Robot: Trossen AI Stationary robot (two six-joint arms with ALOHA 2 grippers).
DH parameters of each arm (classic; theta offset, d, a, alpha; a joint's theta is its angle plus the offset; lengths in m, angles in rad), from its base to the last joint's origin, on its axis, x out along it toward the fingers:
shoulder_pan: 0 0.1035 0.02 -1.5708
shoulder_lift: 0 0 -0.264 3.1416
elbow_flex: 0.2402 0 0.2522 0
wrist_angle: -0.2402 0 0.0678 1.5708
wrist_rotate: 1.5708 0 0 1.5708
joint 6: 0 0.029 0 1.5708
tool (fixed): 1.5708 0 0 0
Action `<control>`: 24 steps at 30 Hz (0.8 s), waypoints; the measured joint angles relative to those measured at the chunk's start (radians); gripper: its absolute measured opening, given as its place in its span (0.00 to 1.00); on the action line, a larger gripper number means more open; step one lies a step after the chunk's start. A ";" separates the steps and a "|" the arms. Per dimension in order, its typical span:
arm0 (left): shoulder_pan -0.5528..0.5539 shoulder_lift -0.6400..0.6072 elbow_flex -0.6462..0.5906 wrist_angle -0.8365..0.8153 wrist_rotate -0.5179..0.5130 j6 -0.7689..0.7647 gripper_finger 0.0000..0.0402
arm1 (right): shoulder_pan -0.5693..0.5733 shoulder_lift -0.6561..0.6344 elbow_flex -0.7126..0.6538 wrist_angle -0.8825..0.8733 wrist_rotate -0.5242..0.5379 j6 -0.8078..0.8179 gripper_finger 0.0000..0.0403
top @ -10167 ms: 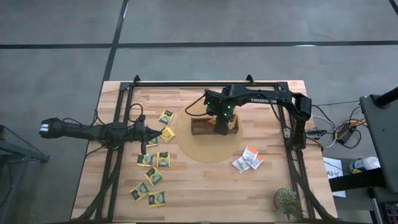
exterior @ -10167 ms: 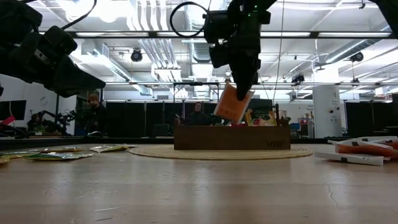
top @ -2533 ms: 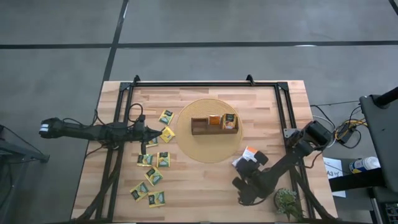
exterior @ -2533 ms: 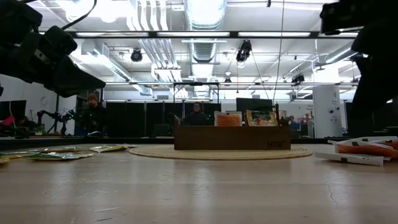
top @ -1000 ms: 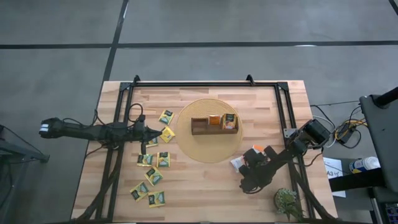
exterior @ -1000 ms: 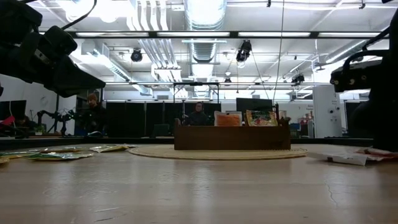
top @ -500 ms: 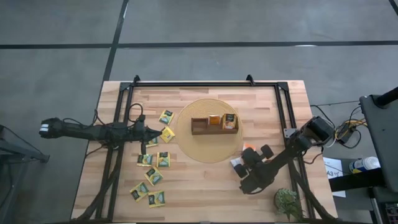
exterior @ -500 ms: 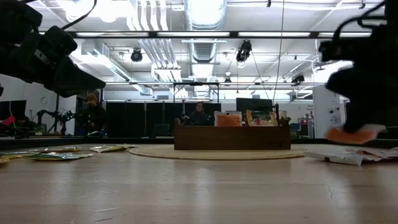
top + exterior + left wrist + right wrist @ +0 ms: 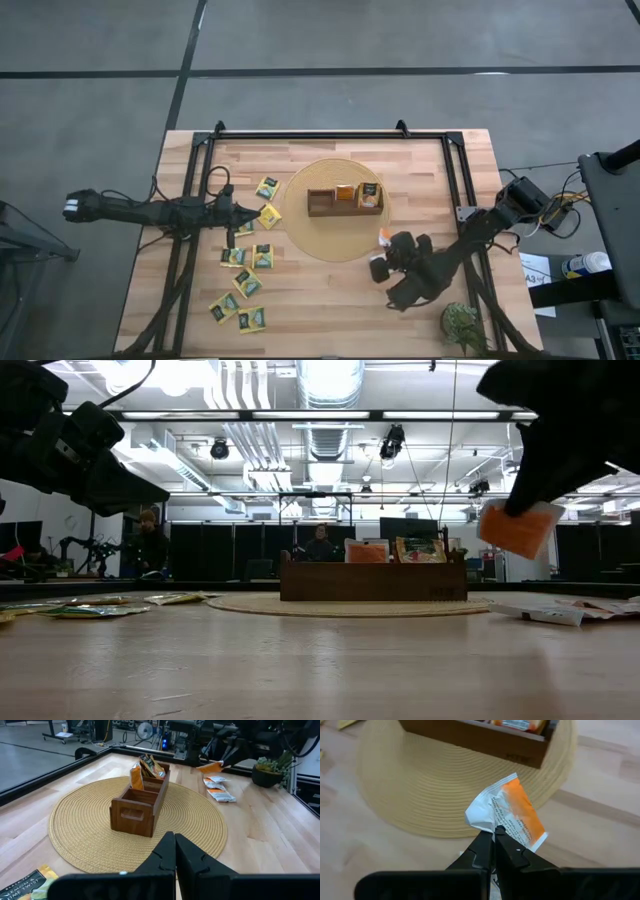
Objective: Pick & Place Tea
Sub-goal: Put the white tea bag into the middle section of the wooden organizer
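Right gripper (image 9: 494,836) pinches an orange packet (image 9: 512,816) aloft beside the mat (image 9: 300,235); left gripper (image 9: 174,851), clenched empty, faces it.

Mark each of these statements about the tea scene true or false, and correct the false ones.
1. The right gripper is shut on an orange packet, lifted off the table. True.
2. All three tray compartments hold tea. False: the left compartment is empty; packets stand in the other two.
3. The left gripper holds a yellow-green packet. False: it is shut on nothing, beside the mat.
4. Yellow-green packets lie on the table's left side. True.
5. The tray sits on bare wood. False: it sits on the round woven mat.
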 joint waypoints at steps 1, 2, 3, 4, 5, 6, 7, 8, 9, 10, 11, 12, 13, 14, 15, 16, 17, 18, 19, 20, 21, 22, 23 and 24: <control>0.000 0.000 0.000 0.000 0.000 0.000 0.00 | -0.004 0.000 0.006 0.002 0.000 -0.010 0.02; 0.000 0.000 0.000 0.000 0.000 0.000 0.00 | -0.009 0.000 0.010 0.004 0.000 -0.020 0.02; 0.000 0.000 0.000 0.000 0.000 0.000 0.00 | -0.014 -0.001 0.015 0.004 0.000 -0.028 0.02; 0.000 0.000 0.000 0.000 0.000 0.000 0.00 | -0.020 -0.001 0.021 0.003 0.000 -0.037 0.02; 0.000 0.000 0.000 0.000 0.000 0.000 0.00 | -0.028 -0.001 0.026 0.004 0.000 -0.047 0.02; 0.000 0.000 0.000 0.000 0.000 0.000 0.00 | -0.037 -0.001 0.031 0.004 -0.001 -0.058 0.02; 0.000 0.000 0.000 0.000 0.000 0.000 0.00 | -0.046 -0.001 0.037 0.003 -0.004 -0.071 0.02; 0.000 0.000 0.000 0.000 0.000 0.000 0.00 | -0.056 -0.001 0.044 0.002 -0.005 -0.085 0.02; 0.000 0.000 0.000 0.000 0.000 0.000 0.00 | -0.067 -0.001 0.053 0.003 -0.005 -0.100 0.02; 0.000 0.000 0.000 0.000 0.000 0.000 0.00 | -0.077 -0.001 0.060 0.005 -0.006 -0.116 0.02; 0.000 0.000 0.000 0.000 0.000 0.000 0.00 | -0.088 -0.001 0.068 0.008 -0.007 -0.136 0.02; 0.000 0.000 0.000 0.000 0.000 0.000 0.00 | -0.100 -0.001 0.075 0.016 -0.010 -0.160 0.02; 0.000 0.000 0.000 0.000 0.000 0.000 0.00 | -0.111 -0.001 0.084 0.027 -0.014 -0.189 0.02; 0.000 0.000 0.000 0.000 0.000 0.000 0.00 | -0.121 -0.001 0.093 0.037 -0.021 -0.224 0.02; 0.000 0.000 0.000 0.000 0.000 0.000 0.00 | -0.132 -0.001 0.099 0.050 -0.028 -0.261 0.02; 0.000 0.000 0.000 0.000 0.000 0.000 0.00 | -0.143 -0.002 0.106 0.059 -0.034 -0.297 0.02; 0.000 0.000 0.000 0.000 0.000 0.000 0.00 | -0.153 -0.002 0.111 0.072 -0.039 -0.332 0.02; 0.000 0.000 0.000 0.000 0.000 0.000 0.00 | -0.164 -0.002 0.117 0.080 -0.042 -0.368 0.02; 0.000 0.000 0.000 0.000 0.000 0.000 0.00 | -0.174 -0.002 0.125 0.080 -0.043 -0.399 0.02; 0.000 0.000 0.000 0.000 0.000 0.000 0.00 | -0.187 -0.002 0.134 0.081 -0.047 -0.429 0.02; 0.000 0.000 0.000 0.000 0.000 0.000 0.00 | -0.199 -0.005 0.141 0.083 -0.056 -0.461 0.02; 0.000 0.000 0.000 0.000 0.000 0.000 0.00 | -0.212 -0.011 0.146 0.084 -0.072 -0.489 0.02; 0.000 0.000 0.000 0.000 0.000 0.000 0.00 | -0.227 -0.015 0.151 0.083 -0.091 -0.519 0.02; 0.000 0.000 0.000 0.000 0.000 0.000 0.00 | -0.244 -0.022 0.156 0.084 -0.112 -0.553 0.02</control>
